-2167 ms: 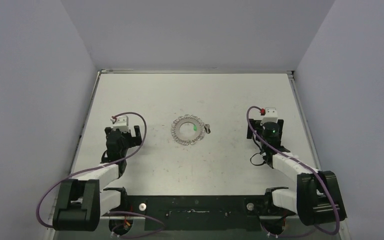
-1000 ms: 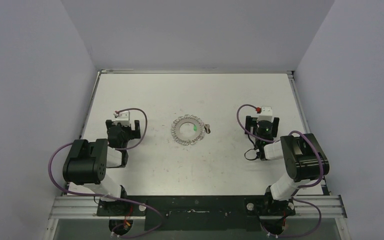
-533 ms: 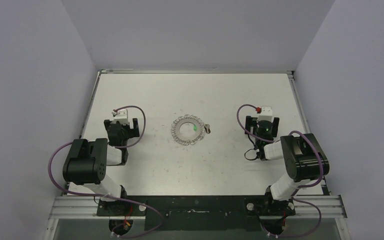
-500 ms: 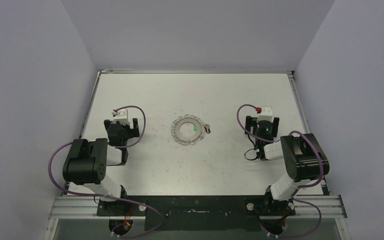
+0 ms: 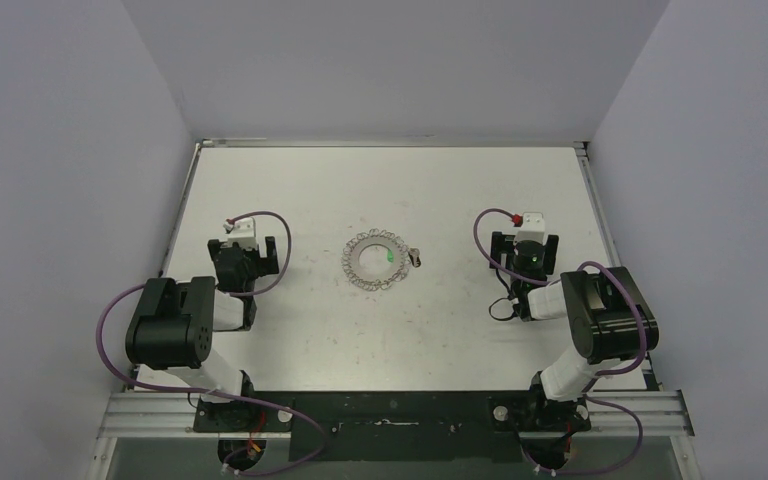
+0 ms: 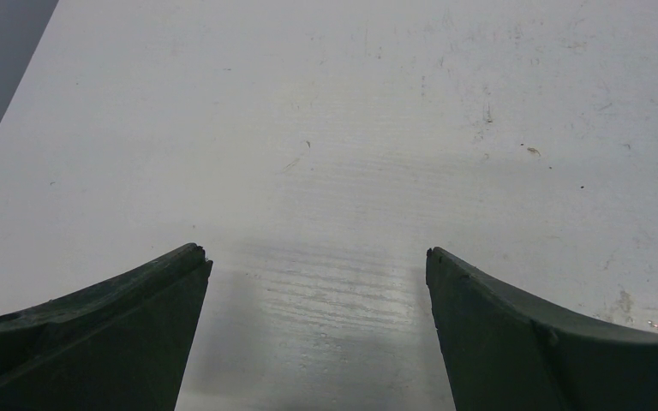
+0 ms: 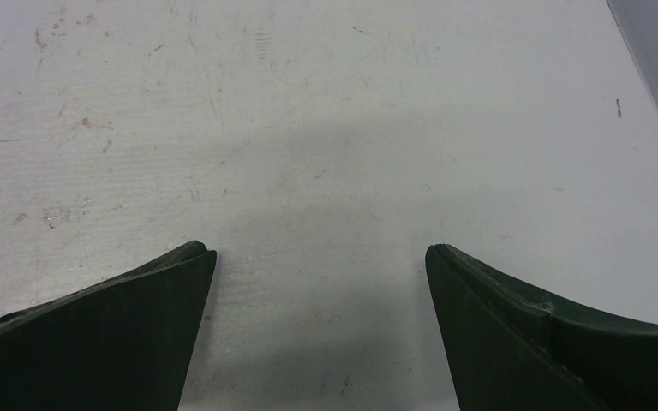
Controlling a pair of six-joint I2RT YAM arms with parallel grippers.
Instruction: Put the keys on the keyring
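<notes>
Scuffed white table (image 5: 380,190) bears the keyring (image 5: 352,262), keys (image 5: 390,256) touching its rim.

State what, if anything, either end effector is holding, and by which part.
Nothing is held. The left end effector and right end effector are both open and empty; the keys lie by the keyring, untouched.

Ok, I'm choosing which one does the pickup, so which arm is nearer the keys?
Right. The right arm sits to the right of the keys, jaws open. The left arm is farther, beyond the keyring on the keys' left.
</notes>
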